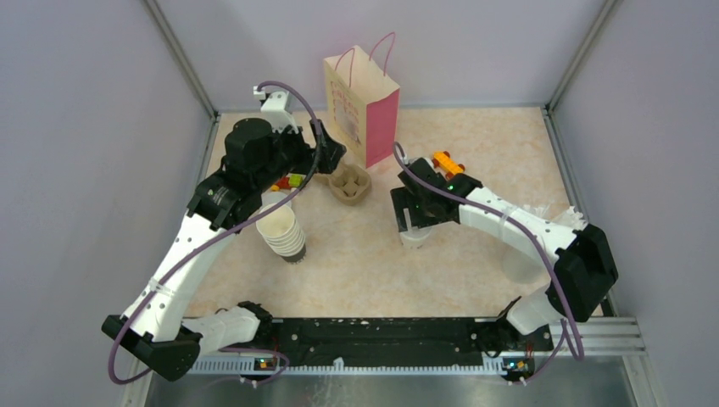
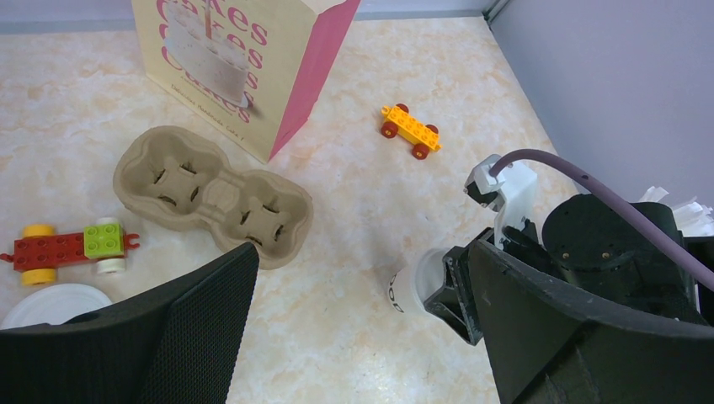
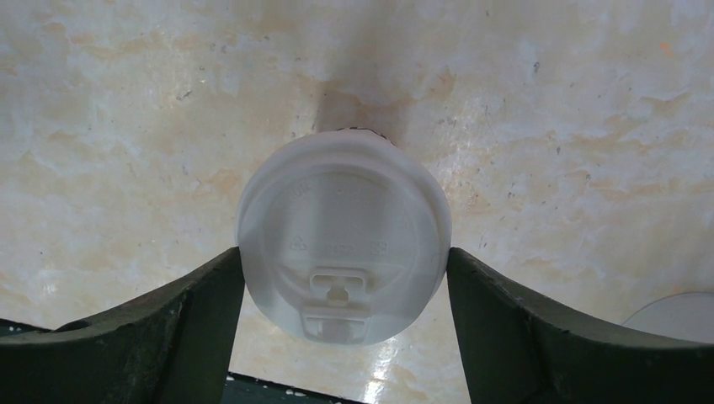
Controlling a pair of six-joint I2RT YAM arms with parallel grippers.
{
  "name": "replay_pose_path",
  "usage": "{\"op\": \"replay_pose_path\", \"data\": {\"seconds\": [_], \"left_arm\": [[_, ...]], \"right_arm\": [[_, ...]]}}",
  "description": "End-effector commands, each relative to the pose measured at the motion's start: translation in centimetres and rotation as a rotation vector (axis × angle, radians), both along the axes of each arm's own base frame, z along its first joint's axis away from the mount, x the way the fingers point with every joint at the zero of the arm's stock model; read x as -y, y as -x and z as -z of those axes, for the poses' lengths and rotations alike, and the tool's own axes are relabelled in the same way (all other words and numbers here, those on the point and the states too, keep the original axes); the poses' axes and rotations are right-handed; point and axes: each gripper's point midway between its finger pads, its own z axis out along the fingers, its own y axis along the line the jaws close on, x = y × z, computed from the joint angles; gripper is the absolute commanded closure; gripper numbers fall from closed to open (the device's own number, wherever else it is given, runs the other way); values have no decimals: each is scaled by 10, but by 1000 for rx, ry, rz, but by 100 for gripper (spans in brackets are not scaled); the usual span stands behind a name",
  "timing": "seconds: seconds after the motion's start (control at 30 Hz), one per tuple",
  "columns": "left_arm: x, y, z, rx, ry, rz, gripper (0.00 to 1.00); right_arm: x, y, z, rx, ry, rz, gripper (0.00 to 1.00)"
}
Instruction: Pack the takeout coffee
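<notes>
The takeout coffee point(image 1: 415, 238), a small white cup with a round white lid point(image 3: 343, 244), stands upright on the table right of centre. My right gripper point(image 3: 345, 263) is lowered over it, a dark finger point(image 3: 198, 328) on each side of the lid rim. The jaws are open, hugging the rim closely, and the cup rests on the table. In the left wrist view the cup point(image 2: 408, 288) shows beside the right arm. My left gripper point(image 2: 362, 252) hovers open and empty near the cardboard cup carrier point(image 2: 210, 194).
A cream and pink paper bag point(image 1: 363, 102) stands at the back, the carrier point(image 1: 350, 184) in front of it. Nested lidless cups point(image 1: 284, 233) stand beside the left arm. A yellow toy car point(image 2: 410, 130), a red-green brick car point(image 2: 71, 247) and a loose lid point(image 2: 50, 305) lie about.
</notes>
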Motion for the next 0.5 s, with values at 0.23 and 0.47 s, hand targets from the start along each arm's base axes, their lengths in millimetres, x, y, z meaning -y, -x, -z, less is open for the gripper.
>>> {"op": "replay_pose_path", "data": {"seconds": [0.23,0.47], "left_arm": [[-1,0,-9,36,14,-2,1],[0,1,-10,38,16,0,1]], "right_arm": [[7,2,15,-14,26,8,25],[22,-8,1,14,58,57,22]]}}
